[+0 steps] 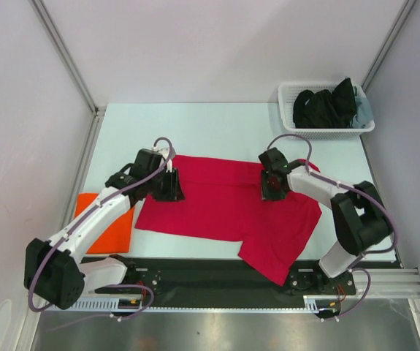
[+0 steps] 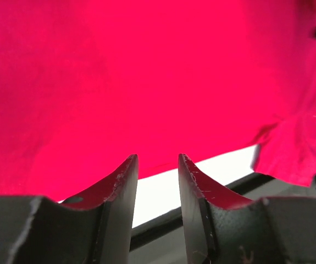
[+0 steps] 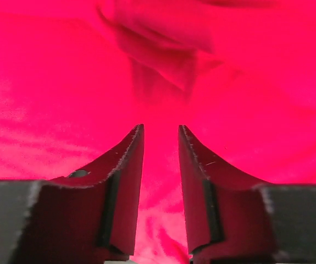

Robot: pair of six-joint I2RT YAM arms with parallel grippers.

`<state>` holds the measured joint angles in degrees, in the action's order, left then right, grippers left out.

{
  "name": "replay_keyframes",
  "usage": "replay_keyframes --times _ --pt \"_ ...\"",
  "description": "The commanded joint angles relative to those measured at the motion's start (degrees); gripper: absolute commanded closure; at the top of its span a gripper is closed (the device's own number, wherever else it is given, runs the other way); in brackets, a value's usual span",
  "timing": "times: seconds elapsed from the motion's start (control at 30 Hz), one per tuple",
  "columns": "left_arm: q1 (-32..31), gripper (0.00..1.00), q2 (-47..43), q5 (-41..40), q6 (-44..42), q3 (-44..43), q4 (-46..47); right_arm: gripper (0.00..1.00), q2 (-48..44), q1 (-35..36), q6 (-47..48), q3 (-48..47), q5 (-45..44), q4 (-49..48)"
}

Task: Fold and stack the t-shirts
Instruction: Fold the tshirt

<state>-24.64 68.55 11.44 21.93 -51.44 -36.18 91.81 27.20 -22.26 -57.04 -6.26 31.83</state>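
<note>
The crimson red t-shirt lies spread across the middle of the table, with a flap hanging toward the front right. It fills the left wrist view and the right wrist view. The orange t-shirt lies folded at the left, partly under the left arm. My left gripper sits over the red shirt's left end, open, with bare table showing between its fingers. My right gripper hovers over the shirt's upper right part, open, with only cloth below the gap.
A white lattice basket holding dark clothes stands at the back right corner. A black rail runs along the near edge by the arm bases. Walls close in on the left and right sides.
</note>
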Motion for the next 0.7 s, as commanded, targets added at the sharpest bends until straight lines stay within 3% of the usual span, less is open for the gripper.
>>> replay_keyframes --times 0.0,0.37,0.67 --pt "-0.05 0.6 -3.16 2.09 -2.68 -0.59 -0.9 0.66 2.92 1.54 -0.68 -2.55 -3.84 -3.18" --pt "0.03 0.61 -4.22 0.86 -2.69 0.2 -1.35 0.64 7.42 1.72 1.69 -7.21 -11.4 0.77" --pt "0.03 0.6 -3.34 1.04 -2.51 -0.5 -1.43 0.65 9.97 -0.48 3.36 -8.09 -10.35 -0.37"
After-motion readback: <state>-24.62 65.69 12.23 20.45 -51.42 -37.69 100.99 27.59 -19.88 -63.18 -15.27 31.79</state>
